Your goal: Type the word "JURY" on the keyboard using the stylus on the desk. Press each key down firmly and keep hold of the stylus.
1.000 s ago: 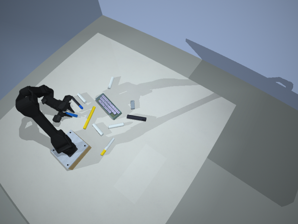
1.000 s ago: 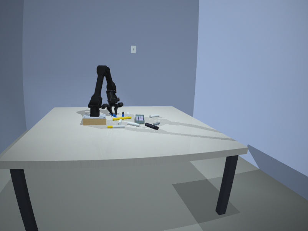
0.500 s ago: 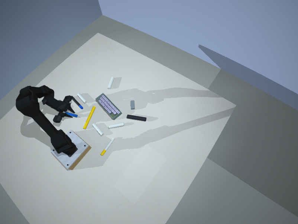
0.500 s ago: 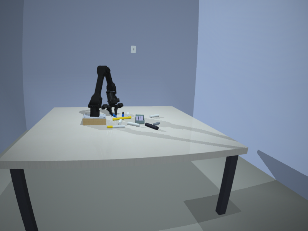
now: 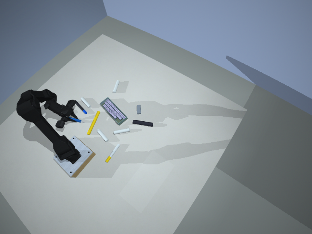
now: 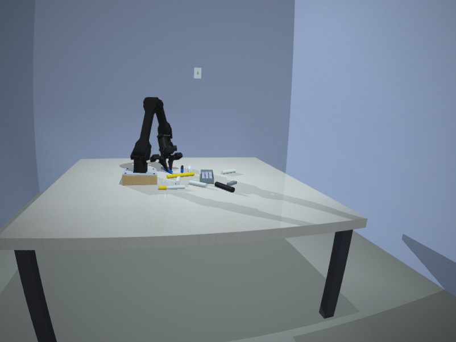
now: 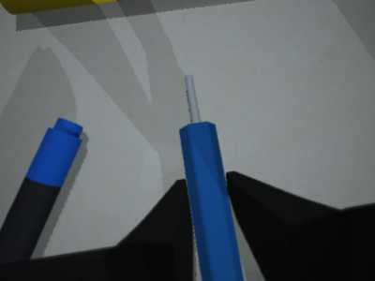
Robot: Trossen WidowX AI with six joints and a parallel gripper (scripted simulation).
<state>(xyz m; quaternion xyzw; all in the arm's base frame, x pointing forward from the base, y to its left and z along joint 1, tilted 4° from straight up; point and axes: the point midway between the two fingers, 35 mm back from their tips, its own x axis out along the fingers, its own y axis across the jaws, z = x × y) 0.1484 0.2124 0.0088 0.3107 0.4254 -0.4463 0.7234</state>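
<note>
The blue stylus (image 7: 204, 197) (image 5: 75, 119) (image 6: 169, 171) with a thin grey tip lies low over the desk (image 5: 181, 140), tip pointing away from the arm. My gripper (image 7: 206, 184) (image 5: 71, 118) (image 6: 167, 167) is shut on the stylus shaft, one black finger on each side. The small green keyboard (image 5: 113, 111) (image 6: 207, 175) with pale purple keys lies to the right of the gripper, beyond a yellow stick (image 5: 93, 122) (image 6: 180, 175) (image 7: 56, 6). A black pen with a blue cap (image 7: 47, 173) (image 5: 81, 108) lies just right of the stylus.
Several white cylinders (image 5: 115, 86) (image 5: 85, 102) (image 5: 102, 135) (image 5: 121, 130), a yellow-and-white marker (image 5: 112, 152), a black cylinder (image 5: 142, 123) and a grey block (image 5: 138, 109) lie around the keyboard. The arm's base plate (image 5: 83, 153) stands at the front left.
</note>
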